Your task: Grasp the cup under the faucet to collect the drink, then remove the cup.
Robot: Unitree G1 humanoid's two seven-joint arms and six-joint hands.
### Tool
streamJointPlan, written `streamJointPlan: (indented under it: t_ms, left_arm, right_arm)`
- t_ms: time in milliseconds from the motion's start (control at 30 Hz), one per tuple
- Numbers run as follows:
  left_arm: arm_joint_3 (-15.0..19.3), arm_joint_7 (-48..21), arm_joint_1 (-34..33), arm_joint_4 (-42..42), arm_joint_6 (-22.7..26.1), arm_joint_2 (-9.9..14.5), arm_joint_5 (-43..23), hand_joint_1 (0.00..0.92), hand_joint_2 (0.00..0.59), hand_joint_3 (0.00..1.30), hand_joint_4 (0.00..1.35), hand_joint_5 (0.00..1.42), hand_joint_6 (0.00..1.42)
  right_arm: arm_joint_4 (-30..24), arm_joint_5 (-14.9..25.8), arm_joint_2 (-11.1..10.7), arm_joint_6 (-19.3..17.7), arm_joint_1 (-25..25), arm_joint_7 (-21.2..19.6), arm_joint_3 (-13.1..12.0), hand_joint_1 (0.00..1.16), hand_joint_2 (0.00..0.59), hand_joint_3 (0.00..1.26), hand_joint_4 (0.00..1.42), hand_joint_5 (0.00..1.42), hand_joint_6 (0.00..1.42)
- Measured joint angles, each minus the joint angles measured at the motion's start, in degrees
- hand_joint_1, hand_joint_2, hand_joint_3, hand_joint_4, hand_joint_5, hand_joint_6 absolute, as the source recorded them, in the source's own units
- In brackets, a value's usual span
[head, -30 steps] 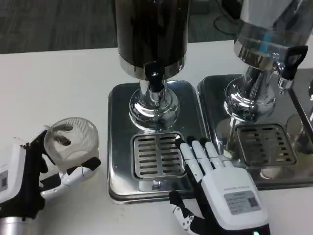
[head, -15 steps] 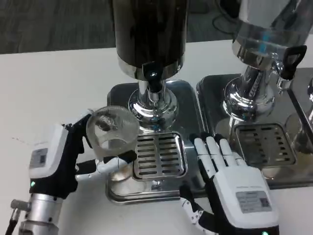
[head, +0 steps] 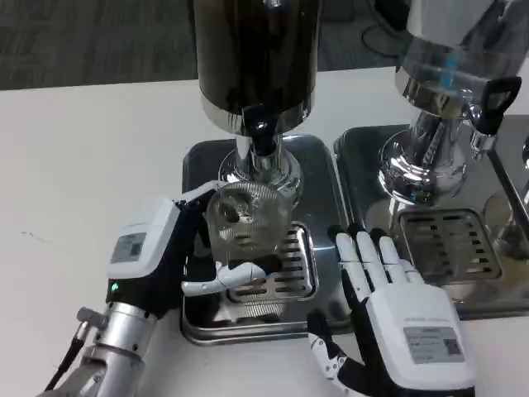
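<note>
My left hand point(head: 165, 252) grips a clear ribbed cup point(head: 245, 219) and holds it over the slotted drip grate point(head: 281, 265), just in front of and below the black faucet point(head: 263, 136) of the dark drink dispenser point(head: 256, 58). The cup looks empty, with only reflections inside. My right hand point(head: 393, 310) hovers flat and open over the right side of the steel tray point(head: 202, 165), fingers spread, holding nothing.
A second dispenser point(head: 450, 74) with a clear tank and a black tap handle point(head: 494, 103) stands to the right on its own steel tray point(head: 364, 149) with a drip grate point(head: 450, 244). White table point(head: 91, 149) stretches to the left.
My left hand has carried the cup rightward from the table's left side onto the tray, to a spot over the grate under the faucet. The right hand has shifted slightly right.
</note>
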Motion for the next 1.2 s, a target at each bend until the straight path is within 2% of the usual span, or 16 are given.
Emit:
streamJointPlan:
  t_ms: [233,500,667,833,1000,1200]
  left_arm:
    - [-4.2,2.1,-3.9,3.2,1.5,-1.2,1.6,0.467,0.097,0.46,0.62,0.87,1.09]
    - [-4.9,3.4,-4.2,4.2,1.9,-1.8,1.5,0.426,0.1,0.41,0.58,0.84,1.07]
    - [-4.8,4.2,-3.4,4.4,2.0,-1.7,1.2,0.204,0.053,0.27,0.39,0.68,0.83]
    - [-4.6,4.2,-2.5,4.9,2.4,-1.1,0.8,0.098,0.043,0.19,0.26,0.58,0.67]
    - [-4.6,4.0,-2.3,5.0,2.3,-0.9,0.1,0.028,0.021,0.12,0.21,0.51,0.55]
    - [-3.4,3.2,-0.1,4.1,1.7,0.6,-1.4,0.0,0.008,0.02,0.07,0.39,0.36]
  right_arm:
    - [-1.2,0.0,0.3,0.4,1.2,0.0,-0.1,0.45,0.445,0.02,0.0,0.0,0.15]
    - [-1.2,0.3,0.2,0.3,0.9,0.0,-0.3,0.45,0.445,0.02,0.0,0.0,0.15]
    - [-1.2,1.1,0.0,0.1,0.8,0.1,-0.4,0.45,0.445,0.02,0.0,0.0,0.15]
    - [-1.2,1.3,-0.3,0.0,0.4,0.4,-0.5,0.45,0.445,0.02,0.0,0.0,0.15]
    - [-0.9,1.3,-0.3,-0.1,-0.2,0.4,-0.6,0.45,0.446,0.02,0.0,0.0,0.14]
    - [-0.2,2.3,-0.6,-0.4,-1.0,0.4,-0.9,0.45,0.443,0.01,0.0,0.0,0.13]
